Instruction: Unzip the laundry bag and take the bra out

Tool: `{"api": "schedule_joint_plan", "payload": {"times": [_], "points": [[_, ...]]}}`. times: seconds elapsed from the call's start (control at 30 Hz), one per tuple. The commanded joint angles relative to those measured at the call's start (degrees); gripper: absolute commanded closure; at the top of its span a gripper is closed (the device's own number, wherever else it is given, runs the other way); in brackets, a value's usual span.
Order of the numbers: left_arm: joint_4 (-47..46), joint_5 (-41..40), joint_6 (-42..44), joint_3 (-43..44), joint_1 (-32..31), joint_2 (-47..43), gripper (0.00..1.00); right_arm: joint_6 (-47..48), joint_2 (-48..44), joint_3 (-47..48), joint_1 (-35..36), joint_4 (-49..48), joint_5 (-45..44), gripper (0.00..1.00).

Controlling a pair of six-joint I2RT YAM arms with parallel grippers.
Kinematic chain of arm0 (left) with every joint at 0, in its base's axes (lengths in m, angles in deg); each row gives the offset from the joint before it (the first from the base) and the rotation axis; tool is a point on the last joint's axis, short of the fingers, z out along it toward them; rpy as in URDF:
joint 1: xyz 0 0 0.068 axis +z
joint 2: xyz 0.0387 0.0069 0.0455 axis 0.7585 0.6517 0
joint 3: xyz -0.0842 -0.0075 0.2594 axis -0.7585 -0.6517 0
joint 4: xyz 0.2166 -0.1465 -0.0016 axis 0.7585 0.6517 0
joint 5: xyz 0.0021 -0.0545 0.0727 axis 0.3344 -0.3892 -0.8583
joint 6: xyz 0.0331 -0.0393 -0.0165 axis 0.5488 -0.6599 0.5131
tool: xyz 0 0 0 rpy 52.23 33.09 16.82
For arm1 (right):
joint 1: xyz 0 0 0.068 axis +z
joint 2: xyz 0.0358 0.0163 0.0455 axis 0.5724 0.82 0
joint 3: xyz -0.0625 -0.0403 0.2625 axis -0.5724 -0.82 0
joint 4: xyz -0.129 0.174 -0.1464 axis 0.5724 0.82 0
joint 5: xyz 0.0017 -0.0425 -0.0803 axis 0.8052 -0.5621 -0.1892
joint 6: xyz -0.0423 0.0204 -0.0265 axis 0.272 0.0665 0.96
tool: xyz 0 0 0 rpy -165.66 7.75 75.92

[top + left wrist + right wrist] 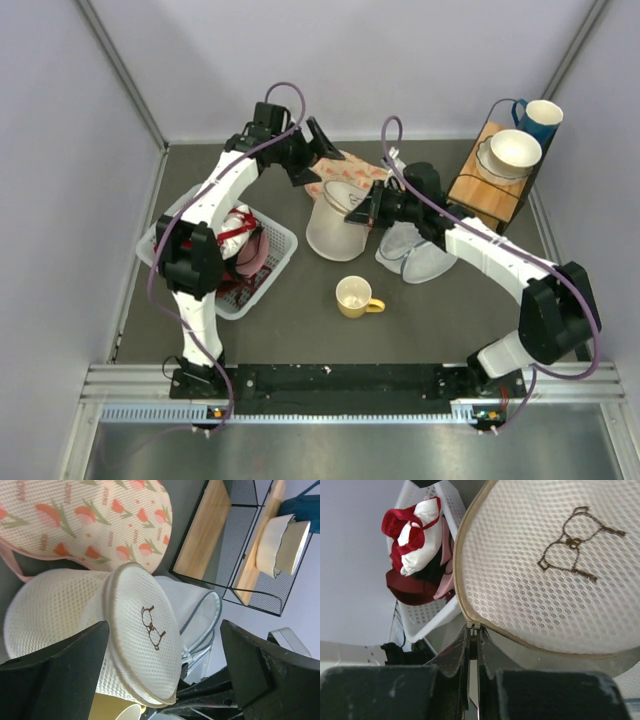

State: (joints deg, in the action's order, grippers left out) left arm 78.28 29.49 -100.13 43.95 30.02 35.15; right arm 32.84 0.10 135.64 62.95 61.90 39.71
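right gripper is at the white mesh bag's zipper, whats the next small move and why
Probably draw the right gripper a short way along the rim, taking the zipper pull with it. It looks pinched on the pull, the laundry bag looks zipped shut, and the left gripper hangs open nearby, not bracing the bag, so keep the tug small.

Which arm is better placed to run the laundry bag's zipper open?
Right. The right gripper is pinched on the zipper pull at the rim of the laundry bag. The left gripper hangs open over the bag, gripping nothing.
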Motion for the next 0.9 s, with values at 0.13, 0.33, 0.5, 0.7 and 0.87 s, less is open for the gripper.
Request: {"api": "schedule_joint_plan", "payload": {"times": [0.13,0.33,0.5,0.7,0.87], "points": [[0.82,-4.26,1.86,-6.23,1.73,-11.92,0.01,-7.69,2.96,1.34,0.27,-8.76,-2.87,1.00],[-7.58,-4.71,-6.64,-24.12,1.64,-23.78,0.03,-7.69,3.66,1.17,0.27,-8.75,-2.53,1.00],[-10.95,-1.28,-11.59,-29.80,-0.28,-24.15,0.02,-7.07,3.93,1.17,0.27,-8.67,-2.43,1.00],[-13.59,-0.49,-13.88,-26.65,-1.25,-18.35,0.01,-5.40,3.75,1.08,0.27,-7.08,-3.05,1.00],[-13.85,2.06,-14.75,-23.82,-2.40,-12.39,0.02,-4.35,3.49,0.38,0.53,-6.12,-3.84,1.00]]}}
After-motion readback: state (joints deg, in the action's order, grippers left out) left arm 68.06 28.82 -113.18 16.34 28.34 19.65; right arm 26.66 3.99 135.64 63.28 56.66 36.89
